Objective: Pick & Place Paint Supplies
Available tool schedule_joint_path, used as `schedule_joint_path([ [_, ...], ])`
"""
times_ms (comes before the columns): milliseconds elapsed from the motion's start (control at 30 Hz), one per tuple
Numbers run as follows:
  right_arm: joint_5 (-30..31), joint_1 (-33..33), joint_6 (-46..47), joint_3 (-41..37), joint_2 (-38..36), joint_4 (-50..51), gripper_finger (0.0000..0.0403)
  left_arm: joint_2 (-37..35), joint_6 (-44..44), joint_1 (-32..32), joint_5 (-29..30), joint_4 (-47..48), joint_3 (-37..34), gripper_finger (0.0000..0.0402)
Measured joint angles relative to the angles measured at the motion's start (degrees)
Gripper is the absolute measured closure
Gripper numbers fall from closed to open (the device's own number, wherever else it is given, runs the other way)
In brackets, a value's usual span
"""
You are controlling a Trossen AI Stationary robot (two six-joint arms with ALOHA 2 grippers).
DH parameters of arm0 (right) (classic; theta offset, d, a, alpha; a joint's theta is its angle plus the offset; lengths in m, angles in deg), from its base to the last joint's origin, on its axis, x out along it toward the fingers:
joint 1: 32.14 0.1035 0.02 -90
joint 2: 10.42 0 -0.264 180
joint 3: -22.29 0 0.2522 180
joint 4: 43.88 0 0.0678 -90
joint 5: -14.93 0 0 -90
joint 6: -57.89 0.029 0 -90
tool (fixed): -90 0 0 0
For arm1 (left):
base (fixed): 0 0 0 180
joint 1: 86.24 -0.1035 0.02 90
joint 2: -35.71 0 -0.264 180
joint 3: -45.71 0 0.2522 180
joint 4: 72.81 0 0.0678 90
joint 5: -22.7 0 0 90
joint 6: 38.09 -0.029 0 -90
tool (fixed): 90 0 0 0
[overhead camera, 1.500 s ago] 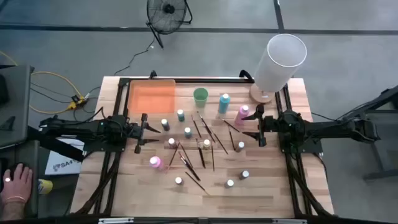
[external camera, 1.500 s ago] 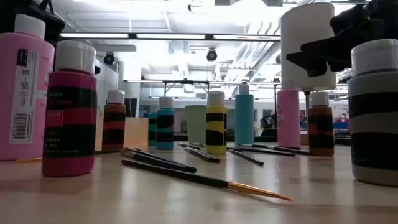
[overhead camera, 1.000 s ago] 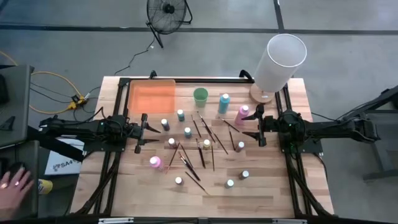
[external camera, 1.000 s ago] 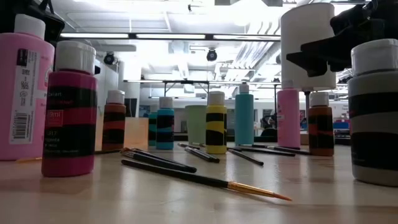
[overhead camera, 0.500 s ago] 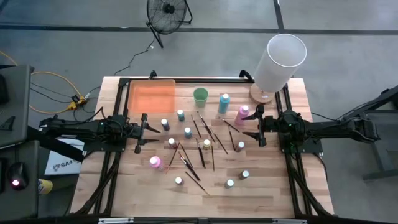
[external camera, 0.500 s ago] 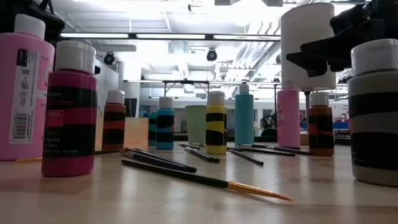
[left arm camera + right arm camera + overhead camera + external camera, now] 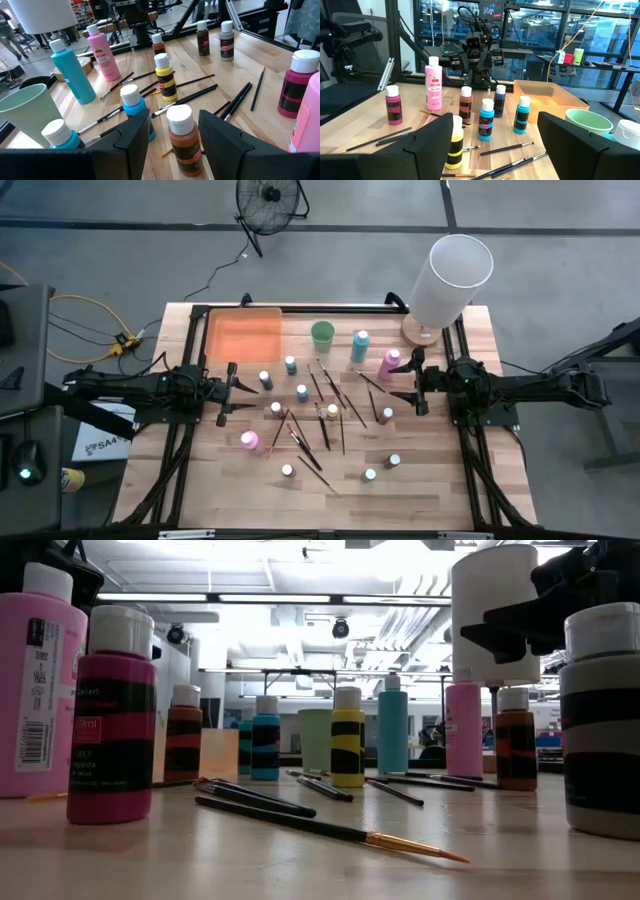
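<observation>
Between left hand (image 7: 172, 137) fingers: nothing

- Left of my table (image 7: 420, 500), a white sheet (image 7: 100, 445) on the floor carries dark letters, possibly "SA"; I can't read more.
- Bottle labels, like the magenta bottle (image 7: 110, 730)'s, are too blurred to read.

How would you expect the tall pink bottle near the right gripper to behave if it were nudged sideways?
The tall pink bottle is slim and upright, so it would probably tip rather than slide. Its round body would likely roll once down, possibly into the brushes lying beside it.
</observation>
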Motion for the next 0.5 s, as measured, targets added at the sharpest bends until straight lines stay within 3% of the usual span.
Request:
schedule_joint_path([
  [133, 0.0, 0.0, 0.0, 0.0, 0.0, 0.0, 0.0117, 0.0, -0.5, 0.0, 1.4, 0.0, 0.0, 0.0235],
  [300, 0.0, 0.0, 0.0, 0.0, 0.0, 0.0, 0.0117, 0.0, -0.4, 0.0, 13.3, -0.9, -0.1, 0.0235],
  [500, 0.0, 0.0, 0.0, 0.0, 0.0, 0.0, 0.0117, 0.0, -2.1, 0.0, 13.5, -0.5, 0.0, 0.0235],
])
